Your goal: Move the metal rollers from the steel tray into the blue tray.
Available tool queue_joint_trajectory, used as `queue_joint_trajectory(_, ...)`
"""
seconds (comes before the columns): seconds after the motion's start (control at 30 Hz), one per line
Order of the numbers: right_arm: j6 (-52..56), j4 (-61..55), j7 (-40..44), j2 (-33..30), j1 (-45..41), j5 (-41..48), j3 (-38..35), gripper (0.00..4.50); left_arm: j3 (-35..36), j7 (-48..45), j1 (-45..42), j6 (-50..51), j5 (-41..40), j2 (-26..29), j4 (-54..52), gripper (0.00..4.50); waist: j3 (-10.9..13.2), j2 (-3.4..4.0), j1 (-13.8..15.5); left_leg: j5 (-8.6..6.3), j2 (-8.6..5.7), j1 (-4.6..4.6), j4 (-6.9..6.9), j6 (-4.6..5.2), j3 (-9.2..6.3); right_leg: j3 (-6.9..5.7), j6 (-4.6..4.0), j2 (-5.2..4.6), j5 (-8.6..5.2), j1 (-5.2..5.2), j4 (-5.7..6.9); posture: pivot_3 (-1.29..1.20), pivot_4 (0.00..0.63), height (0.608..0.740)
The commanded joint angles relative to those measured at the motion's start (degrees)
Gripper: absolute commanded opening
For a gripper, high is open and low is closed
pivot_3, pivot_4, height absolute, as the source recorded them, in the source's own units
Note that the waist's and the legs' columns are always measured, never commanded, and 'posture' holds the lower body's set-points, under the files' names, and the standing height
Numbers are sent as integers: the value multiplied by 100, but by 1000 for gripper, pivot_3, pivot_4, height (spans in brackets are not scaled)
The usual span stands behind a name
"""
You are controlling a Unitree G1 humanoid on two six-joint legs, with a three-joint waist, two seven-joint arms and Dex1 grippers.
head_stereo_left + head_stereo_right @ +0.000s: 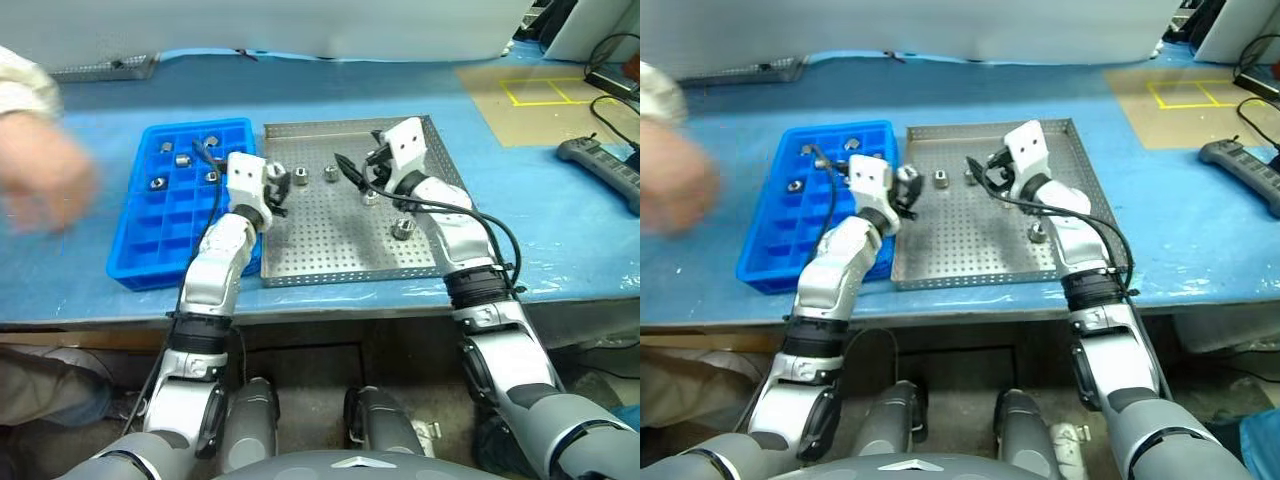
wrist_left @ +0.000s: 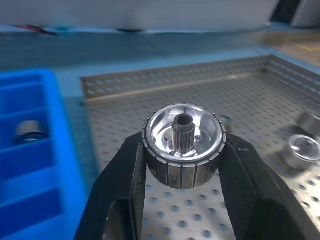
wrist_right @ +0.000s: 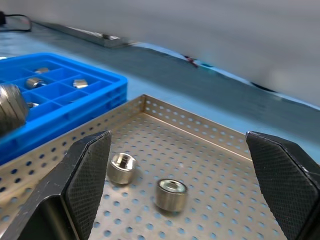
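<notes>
The left gripper (image 2: 182, 165) is clamped on a metal roller (image 2: 183, 144) above the steel tray (image 1: 330, 250), near its edge beside the blue tray (image 1: 150, 265); I judge it should carry the roller level over that edge and let go only above a free compartment. The right gripper (image 3: 182, 165) hangs over the steel tray with its jaws spread wide and nothing between them, two loose rollers (image 3: 121, 168) lying ahead of it. A person's hand (image 1: 40, 180) hovers just off the blue tray's left side, so the left arm should keep short of it.

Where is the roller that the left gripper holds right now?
In the head views the roller sits between the left gripper's fingers, above the steel tray's left edge, beside the blue tray.
</notes>
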Motion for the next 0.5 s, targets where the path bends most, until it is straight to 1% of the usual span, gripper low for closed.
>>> queue_joint_trajectory(0.03,-431,382,163,158,-312,-25,57,4500,228,505,280,-199,242,94,-739,1709,0,0,89,0,0,0,0,0,-1,0,0,0,0,0,0,239,150,740)
queue_joint_trajectory(0.13,-678,831,286,314,-517,-63,98,4500,411,853,623,-162,352,108,-1201,1709,0,0,205,1,5,-4,1,-1,-3,-2,-1,0,0,-5,1,286,150,740)
queue_joint_trajectory(0.3,-1001,1440,459,553,-830,-71,106,4500,497,1262,1200,46,501,-4,-1836,1709,0,0,435,1,9,-30,10,-2,-8,-10,-2,0,2,-23,2,355,150,740)
queue_joint_trajectory(0.43,-1187,1781,583,691,-991,-97,123,4500,508,1462,1246,196,615,1,-1987,1709,0,0,623,2,16,-45,19,-4,-11,-21,-4,1,2,-30,5,408,150,740)
queue_joint_trajectory(0.5,-1255,1910,633,744,-1052,-113,114,4500,616,1724,1145,261,758,24,-1921,1709,0,0,698,5,21,-52,23,-4,-12,-28,-5,1,3,-32,5,420,150,740)
